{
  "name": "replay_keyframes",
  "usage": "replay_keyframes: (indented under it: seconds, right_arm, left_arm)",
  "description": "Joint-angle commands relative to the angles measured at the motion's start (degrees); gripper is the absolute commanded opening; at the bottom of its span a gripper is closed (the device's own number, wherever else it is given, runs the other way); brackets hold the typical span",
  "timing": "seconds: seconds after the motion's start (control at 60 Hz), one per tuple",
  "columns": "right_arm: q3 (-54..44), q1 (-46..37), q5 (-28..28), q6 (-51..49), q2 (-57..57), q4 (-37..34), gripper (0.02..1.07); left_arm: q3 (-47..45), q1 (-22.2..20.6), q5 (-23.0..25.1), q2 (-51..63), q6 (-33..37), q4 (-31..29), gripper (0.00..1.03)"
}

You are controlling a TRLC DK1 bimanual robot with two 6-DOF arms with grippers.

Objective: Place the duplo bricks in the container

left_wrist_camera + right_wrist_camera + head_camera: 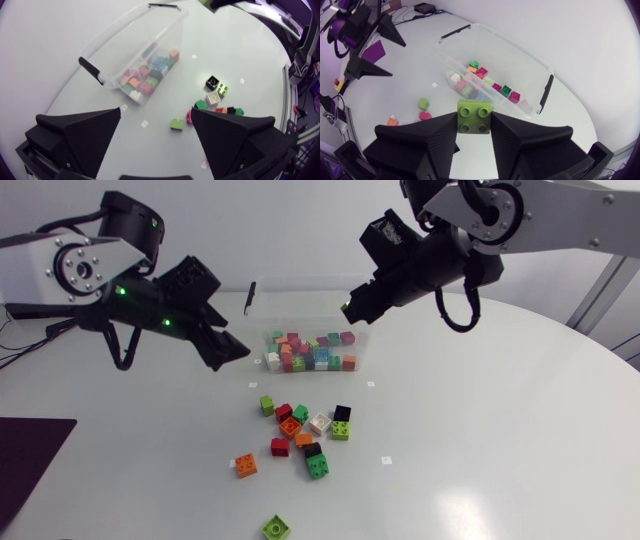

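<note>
Right gripper [350, 308] clamped on a lime brick [474, 116] at 2 o'clock of the container [300, 310], left gripper [228, 348] spread empty at its 9 o'clock, loose bricks [300, 430] at 6 o'clock.

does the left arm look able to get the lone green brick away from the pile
Probably yes: the left gripper is open and empty, and the green brick lies alone on bare table with nothing over it, though far off.
</note>
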Motion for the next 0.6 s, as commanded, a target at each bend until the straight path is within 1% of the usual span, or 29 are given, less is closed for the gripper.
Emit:
replay_keyframes:
  seconds: [0.0, 0.133, 0.267, 0.583]
  right_arm:
    - [1.8, -0.6, -0.6, 1.4, 2.3, 1.6, 0.33]
    - [3.3, -1.1, -0.6, 1.7, 3.7, 2.6, 0.33]
    - [4.5, -1.7, -0.6, 2.0, 5.4, 4.5, 0.33]
    - [8.1, -2.8, -0.3, 3.2, 10.8, 8.9, 0.33]
  left_arm:
    - [-4.6, -1.0, -0.5, -2.0, 3.9, -0.8, 0.98]
    - [-9.1, -1.6, -1.1, -3.2, 6.9, -1.4, 0.98]
    - [-13.4, -3.2, -2.0, -3.8, 9.8, -1.4, 0.98]
    - [-20.3, -4.7, -3.5, -3.4, 14.2, -1.1, 0.98]
